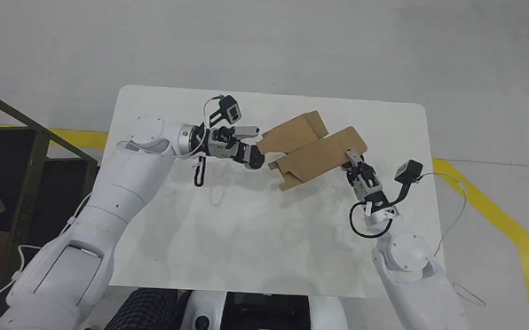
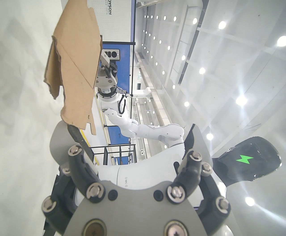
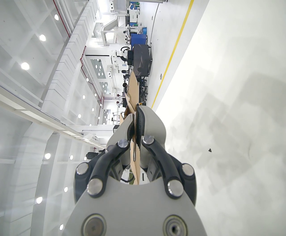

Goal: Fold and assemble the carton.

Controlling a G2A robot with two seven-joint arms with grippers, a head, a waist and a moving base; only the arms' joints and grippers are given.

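Over the white table (image 1: 199, 242), one carton (image 1: 314, 149): my right gripper (image 3: 135, 120) pinches it, my left gripper (image 2: 130, 133) gapes alongside.

- Dark lettering (image 2: 108, 7) is running along a white wall panel (image 2: 116, 24) just beside the carton (image 2: 76, 67); part of it is being cut off at the picture's edge.
- A green lightning-bolt sign (image 2: 244, 159) is glowing on a glossy black housing (image 2: 263, 152).
- A small grey mark with a few letters (image 2: 125, 180) is sitting on a white arm link (image 2: 143, 172).
- A tiny pale logo (image 2: 119, 134) is showing on a blue board (image 2: 115, 131) in the hall behind, too small to be made out.
- A small dark square sign (image 3: 161, 76) is lying on the hall floor (image 3: 178, 44) beside a yellow line (image 3: 172, 51); its content is staying illegible.
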